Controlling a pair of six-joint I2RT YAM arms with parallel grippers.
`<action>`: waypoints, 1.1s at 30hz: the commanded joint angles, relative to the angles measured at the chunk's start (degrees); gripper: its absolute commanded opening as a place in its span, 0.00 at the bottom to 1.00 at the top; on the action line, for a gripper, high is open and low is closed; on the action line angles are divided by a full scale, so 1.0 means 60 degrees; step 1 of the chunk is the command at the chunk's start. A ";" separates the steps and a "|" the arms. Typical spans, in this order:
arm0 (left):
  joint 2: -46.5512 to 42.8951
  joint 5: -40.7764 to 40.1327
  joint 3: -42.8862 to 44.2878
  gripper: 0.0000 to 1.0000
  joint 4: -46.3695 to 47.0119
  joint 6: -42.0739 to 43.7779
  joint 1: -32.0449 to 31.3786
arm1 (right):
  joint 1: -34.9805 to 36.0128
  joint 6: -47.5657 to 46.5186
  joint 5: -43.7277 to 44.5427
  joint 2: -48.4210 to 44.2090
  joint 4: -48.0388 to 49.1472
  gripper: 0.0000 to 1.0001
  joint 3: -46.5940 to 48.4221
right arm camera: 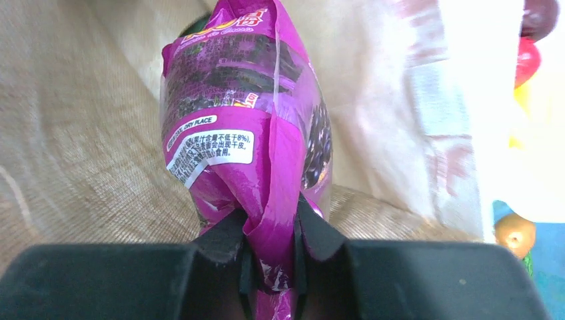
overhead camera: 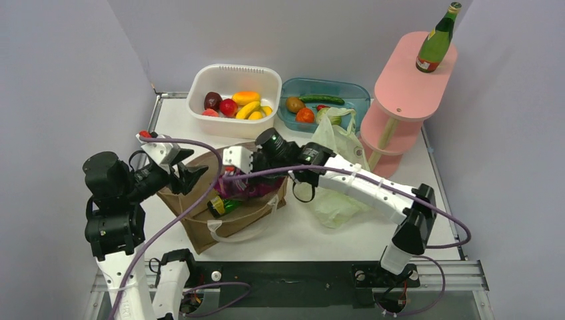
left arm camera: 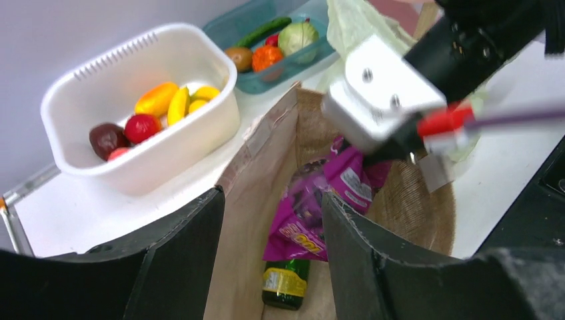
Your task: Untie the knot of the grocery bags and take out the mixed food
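Right wrist view: pinching the crimped end seam of the purple snack packet (right arm camera: 246,127) in the right claw (right arm camera: 270,233), jaws closed almost fully, film bunching in the pinch. Finding the packet stretching straight away from the claw, its long axis carrying on down the line of the fingers (right arm camera: 323,237) and deeper into the brown paper bag (right arm camera: 80,133); losing its far end at the top edge of the frame. Judging from that, probably calling for a pull straight back along the same line, out through the bag mouth, not a sideways drag across the paper walls.

Looking in past the left claw (left arm camera: 272,197) from the left wrist: holding its jaws about half apart, straddling the bag's rim; not managing to tell whether pressing on the paper or only hovering beside it. Spotting a green bottle (left arm camera: 285,283) lying on the bag's floor just under the packet's lower end, only partly showing.

Looking down from above: having both claws at the bag mouth, the right reaching in and plainly nearer the packet; seeing little of the packet behind the right arm (overhead camera: 373,190). Noting the pale green plastic bag (overhead camera: 330,203) slumping on the surface (overhead camera: 306,233) just right of the paper bag, under that arm, contents hidden.
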 commanded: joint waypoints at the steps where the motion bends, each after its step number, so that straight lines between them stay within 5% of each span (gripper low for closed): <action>1: 0.0116 0.1178 0.0968 0.53 0.0299 0.0640 0.0051 | -0.0539 0.1554 -0.1200 -0.1162 0.1317 0.00 0.0945; 9: 0.1730 0.2503 0.3489 0.54 -0.4930 0.5727 -0.0077 | -0.0980 0.2385 -0.2040 -0.1690 0.1446 0.00 0.1098; 12: 0.2221 0.2292 0.3941 0.56 -0.6071 0.6575 -0.0919 | -0.0948 0.2365 -0.2372 -0.1893 0.1408 0.00 0.1151; 17: 0.2208 0.1058 0.3469 0.58 -0.4537 0.5011 -0.3189 | -0.0711 0.2174 -0.2590 -0.2043 0.1148 0.00 0.1410; 20: 0.1863 0.0132 0.2816 0.58 -0.3298 0.3765 -0.3666 | -0.0441 0.1994 -0.2557 -0.2228 0.1005 0.00 0.1424; 33: 0.1684 -0.2962 0.0987 0.59 -0.1627 0.2303 -0.6060 | 0.0221 0.2035 -0.2206 -0.2745 0.1039 0.00 0.1344</action>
